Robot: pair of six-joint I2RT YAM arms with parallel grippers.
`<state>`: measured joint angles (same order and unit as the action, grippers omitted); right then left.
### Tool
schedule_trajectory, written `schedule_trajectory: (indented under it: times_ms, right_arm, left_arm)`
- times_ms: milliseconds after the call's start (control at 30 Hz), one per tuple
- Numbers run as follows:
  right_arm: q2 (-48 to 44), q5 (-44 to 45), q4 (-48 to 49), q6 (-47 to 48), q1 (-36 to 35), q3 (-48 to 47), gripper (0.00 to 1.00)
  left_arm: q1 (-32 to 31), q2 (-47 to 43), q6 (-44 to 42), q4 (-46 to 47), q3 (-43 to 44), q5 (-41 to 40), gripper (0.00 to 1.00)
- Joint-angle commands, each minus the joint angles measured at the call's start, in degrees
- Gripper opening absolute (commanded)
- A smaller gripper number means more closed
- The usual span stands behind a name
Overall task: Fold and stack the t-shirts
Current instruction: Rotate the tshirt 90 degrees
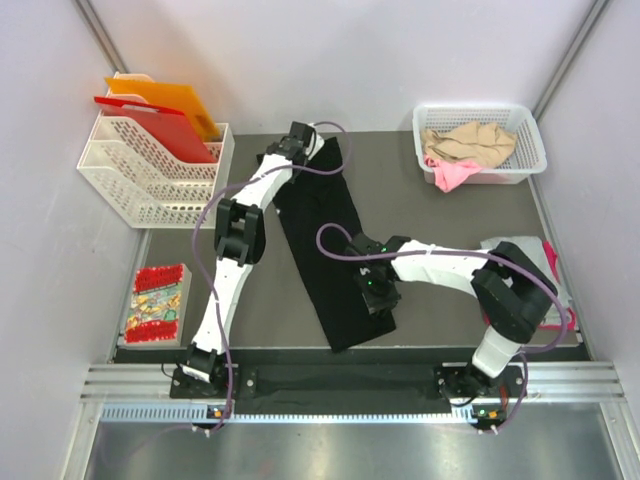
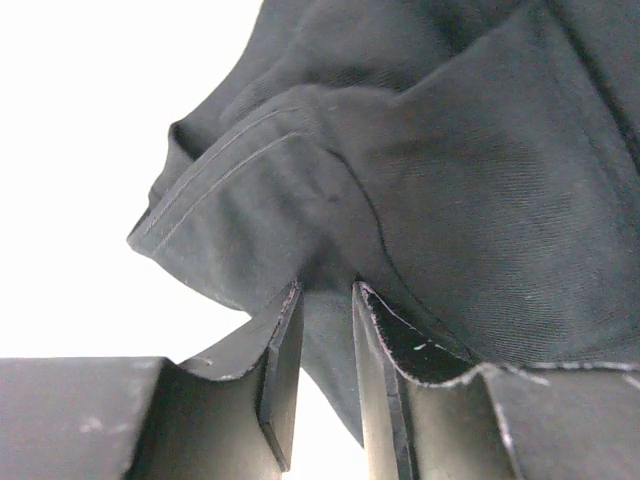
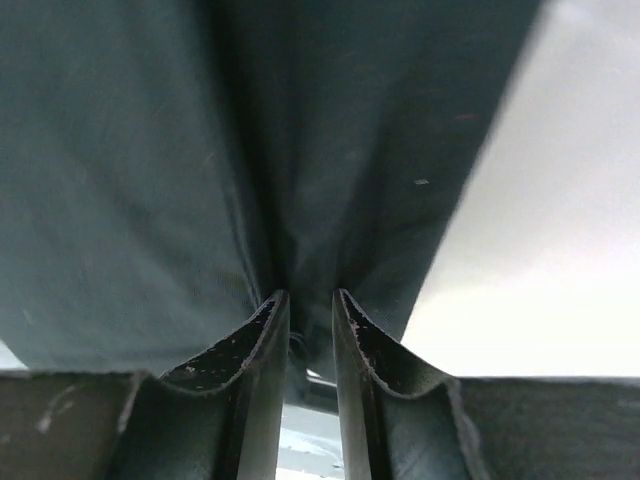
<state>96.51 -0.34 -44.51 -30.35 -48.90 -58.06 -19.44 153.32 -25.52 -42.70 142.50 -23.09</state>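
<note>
Rack (image 1: 112,182), far left, close beside the left arm: little room that side.
Left gripper (image 2: 325,292): fingers part open at the far end of the black shirt (image 1: 322,235), which lies as a long strip mid-table.
Right gripper (image 3: 310,297): fingers pinching its near end.
Advice: keep the ends level and the cloth taut.
Bare table lies rightward, short of the basket (image 1: 531,128).

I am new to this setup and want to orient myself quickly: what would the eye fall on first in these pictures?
First, the black t-shirt, drawn into a long strip across the middle of the table, with the left gripper part open at its far end and the right gripper pinching its near part. Then the white basket at the far right, holding a beige shirt and a pink shirt.
</note>
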Motion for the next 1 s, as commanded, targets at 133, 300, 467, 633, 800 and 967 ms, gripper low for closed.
schedule_trajectory:
  times_ms: [133,300,467,633,800,967]
  right_arm:
    - [5.08,-9.59,4.96,6.70,-5.84,-7.49,0.25]
    - [7.20,-10.91,3.29,10.04,-7.08,-13.56,0.27]
    - [6.33,-8.63,-0.66,14.43,-7.26,-19.88,0.31]
    - [2.03,-3.55,-6.01,17.69,-7.26,-24.28,0.38]
    - [-3.77,3.68,-8.75,17.00,-5.33,-21.75,0.58]
    - [-7.82,1.84,-4.28,15.58,-1.81,-11.73,0.58]
  left_arm:
    - [-2.00,5.15,2.75,13.07,0.24,12.27,0.34]
    - [-1.92,-0.02,4.07,13.52,-0.73,14.21,0.37]
    - [-1.13,-11.16,5.65,12.21,-4.85,14.91,0.45]
    - [2.90,-23.56,10.65,5.98,-8.46,16.49,0.52]
    - [4.77,-34.99,10.94,-6.23,-21.75,20.88,0.68]
    - [1.43,-50.38,10.74,-7.84,-41.66,25.10,0.71]
